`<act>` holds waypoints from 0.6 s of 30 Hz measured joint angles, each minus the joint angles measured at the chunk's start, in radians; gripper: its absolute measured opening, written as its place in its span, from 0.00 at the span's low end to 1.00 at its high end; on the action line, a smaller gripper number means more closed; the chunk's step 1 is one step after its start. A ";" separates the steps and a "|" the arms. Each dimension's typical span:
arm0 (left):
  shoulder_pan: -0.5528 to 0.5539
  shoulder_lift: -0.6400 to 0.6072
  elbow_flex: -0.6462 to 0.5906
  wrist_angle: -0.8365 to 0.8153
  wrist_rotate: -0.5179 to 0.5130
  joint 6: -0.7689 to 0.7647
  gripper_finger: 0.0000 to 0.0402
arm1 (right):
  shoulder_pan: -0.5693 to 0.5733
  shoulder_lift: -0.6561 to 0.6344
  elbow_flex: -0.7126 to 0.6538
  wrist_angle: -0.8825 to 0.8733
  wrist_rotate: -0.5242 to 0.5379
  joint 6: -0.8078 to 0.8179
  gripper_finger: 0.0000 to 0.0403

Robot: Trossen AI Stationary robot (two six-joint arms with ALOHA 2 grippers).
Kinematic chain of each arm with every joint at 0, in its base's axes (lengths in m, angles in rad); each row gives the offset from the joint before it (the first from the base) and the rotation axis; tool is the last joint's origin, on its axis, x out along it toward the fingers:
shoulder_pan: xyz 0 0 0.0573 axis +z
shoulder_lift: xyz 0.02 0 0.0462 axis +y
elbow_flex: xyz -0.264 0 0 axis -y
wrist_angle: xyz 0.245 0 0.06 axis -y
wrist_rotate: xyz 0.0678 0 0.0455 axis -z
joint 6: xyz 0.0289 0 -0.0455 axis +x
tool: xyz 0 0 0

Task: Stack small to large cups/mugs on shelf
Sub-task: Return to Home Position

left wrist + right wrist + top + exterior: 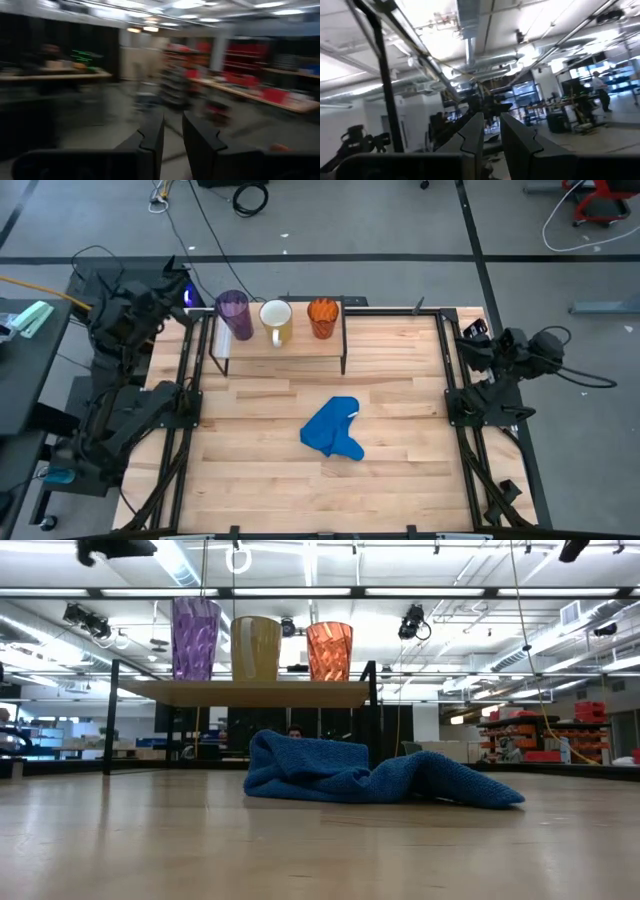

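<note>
shelf (300,348): i see it along the far edge of the table (400,400), closer to the far left corner; three vessels stand upright on it in one row, none touching.
tumbler (233,312): purple, at the shelf's left end, beside the white strip.
mug (276,320): middle of the shelf, between the other two, handle turned toward the shelf's near edge.
cup (322,316): orange, at the shelf's right end; from table height it is the shortest of the three.
cloth (333,430): blue, crumpled near the table's middle, in front of the shelf and well apart from it.
left gripper (172,117): folded back outside the table's left edge, near the far left corner; my wrist view looks out into the room. claw narrow, just a slit between the fingers (152,140), nothing in it.
right gripper (491,116): over the table's right edge, wrist view aimed up at the ceiling. claw narrow too, holding nothing.
</note>
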 joint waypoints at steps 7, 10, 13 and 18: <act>0.073 -0.012 0.000 0.052 -0.290 0.093 0.21 | -0.025 0.000 0.017 0.024 0.026 -0.138 0.18; 0.079 -0.024 0.000 0.097 -0.386 0.129 0.22 | -0.025 0.002 0.050 0.030 0.034 -0.205 0.18; 0.079 -0.042 0.000 0.155 -0.466 0.172 0.21 | -0.025 0.008 0.091 0.023 0.033 -0.264 0.18; 0.079 -0.089 0.001 0.282 -0.501 0.221 0.20 | -0.025 0.033 0.190 0.026 0.029 -0.250 0.18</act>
